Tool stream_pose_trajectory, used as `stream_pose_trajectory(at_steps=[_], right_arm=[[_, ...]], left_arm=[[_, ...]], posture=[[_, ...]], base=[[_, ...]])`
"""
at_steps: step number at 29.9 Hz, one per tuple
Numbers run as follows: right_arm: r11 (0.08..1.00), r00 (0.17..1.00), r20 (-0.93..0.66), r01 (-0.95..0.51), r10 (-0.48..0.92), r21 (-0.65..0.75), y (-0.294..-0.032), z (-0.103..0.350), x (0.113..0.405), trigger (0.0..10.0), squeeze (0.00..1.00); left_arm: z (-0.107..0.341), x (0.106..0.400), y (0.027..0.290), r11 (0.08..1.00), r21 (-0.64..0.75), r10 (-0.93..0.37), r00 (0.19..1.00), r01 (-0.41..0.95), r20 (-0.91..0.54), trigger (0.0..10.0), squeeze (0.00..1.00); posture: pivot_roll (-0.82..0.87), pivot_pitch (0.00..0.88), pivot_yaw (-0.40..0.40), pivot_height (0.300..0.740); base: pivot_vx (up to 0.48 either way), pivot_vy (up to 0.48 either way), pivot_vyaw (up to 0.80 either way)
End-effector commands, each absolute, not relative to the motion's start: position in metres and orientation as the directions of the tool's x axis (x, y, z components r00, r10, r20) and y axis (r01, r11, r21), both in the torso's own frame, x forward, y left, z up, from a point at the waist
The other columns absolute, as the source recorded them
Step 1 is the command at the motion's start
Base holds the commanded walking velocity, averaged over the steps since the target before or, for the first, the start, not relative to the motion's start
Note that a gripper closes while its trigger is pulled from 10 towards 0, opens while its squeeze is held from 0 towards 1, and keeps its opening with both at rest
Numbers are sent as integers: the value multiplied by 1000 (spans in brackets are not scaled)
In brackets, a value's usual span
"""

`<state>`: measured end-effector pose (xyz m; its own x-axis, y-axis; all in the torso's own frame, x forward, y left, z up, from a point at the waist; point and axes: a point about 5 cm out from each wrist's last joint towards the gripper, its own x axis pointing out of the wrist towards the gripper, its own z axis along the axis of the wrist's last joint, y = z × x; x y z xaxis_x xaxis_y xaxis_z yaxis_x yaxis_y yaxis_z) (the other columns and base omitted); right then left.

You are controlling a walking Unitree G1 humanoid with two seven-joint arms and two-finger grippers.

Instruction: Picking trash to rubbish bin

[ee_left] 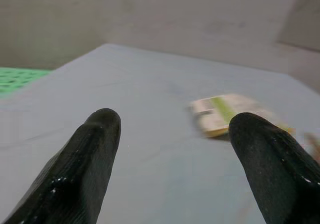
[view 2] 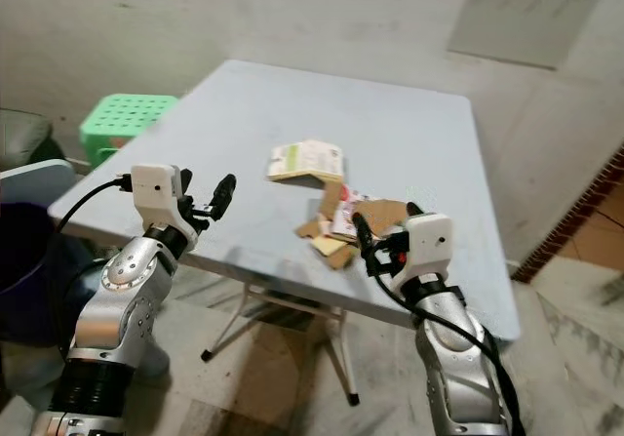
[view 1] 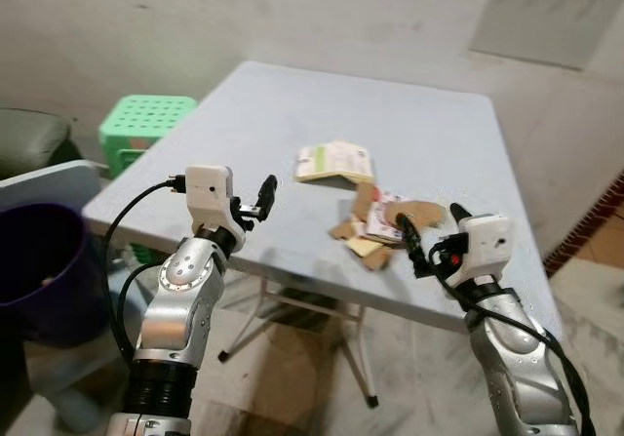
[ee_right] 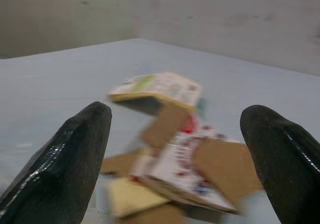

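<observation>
Left eye view: a pale grey folding table [view 1: 292, 124] stands in front of the robot, and on it, toward the near right, lies the trash: a flattened carton with a green stripe [view 1: 334, 162] and, just beside it and closer to the edge, a heap of torn cardboard scraps [view 1: 380, 224] with red print. The left gripper [view 1: 261, 198] hangs over the table's near left part, well apart from the carton, while the right gripper [view 1: 432, 227] hovers at the near edge right against the scraps. A dark purple rubbish bin [view 1: 44, 270] stands on a pale blue chair to the left, below the table corner, and a green plastic stool [view 1: 143, 126] sits behind that corner by the wall. Left wrist view: the two black fingers [ee_left: 87, 166] are spread wide with nothing between them, the bare tabletop beneath and the blurred carton ahead. Right wrist view: the fingers [ee_right: 65, 161] are likewise spread apart, and the cardboard scraps lie in the gap just ahead, the carton behind them, nothing pinched.
</observation>
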<state>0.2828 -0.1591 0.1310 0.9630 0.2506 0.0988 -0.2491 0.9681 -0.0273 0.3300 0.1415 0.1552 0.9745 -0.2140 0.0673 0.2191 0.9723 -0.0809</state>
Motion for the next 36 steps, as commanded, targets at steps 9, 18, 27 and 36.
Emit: stream_pose_trajectory(at_steps=[9, 18, 27, 36], right_arm=[[973, 981, 78, -166, 180, -159, -184, 136, 293, 10000, 0], [954, 980, 54, -172, 190, -245, -180, 133, 307, 10000, 0], [951, 977, 59, -183, 204, -250, -171, 134, 319, 10000, 0], [931, 936, 140, -286, 321, -227, -157, 145, 319, 10000, 0]], left_arm=[[157, 327, 115, 937, -42, -343, 937, 346, 67, 10000, 0], [159, 319, 92, 884, -16, -464, 883, 466, 77, 10000, 0], [157, 313, 88, 864, -21, -500, 863, 503, 72, 10000, 0], [157, 314, 93, 865, -62, -494, 867, 498, 72, 10000, 0]], posture=[[-47, 124, -62, 740], [-48, 126, -61, 740], [-34, 134, -66, 740], [-29, 130, -71, 740]], base=[[0, 0, 0], [0, 0, 0], [0, 0, 0], [0, 0, 0]])
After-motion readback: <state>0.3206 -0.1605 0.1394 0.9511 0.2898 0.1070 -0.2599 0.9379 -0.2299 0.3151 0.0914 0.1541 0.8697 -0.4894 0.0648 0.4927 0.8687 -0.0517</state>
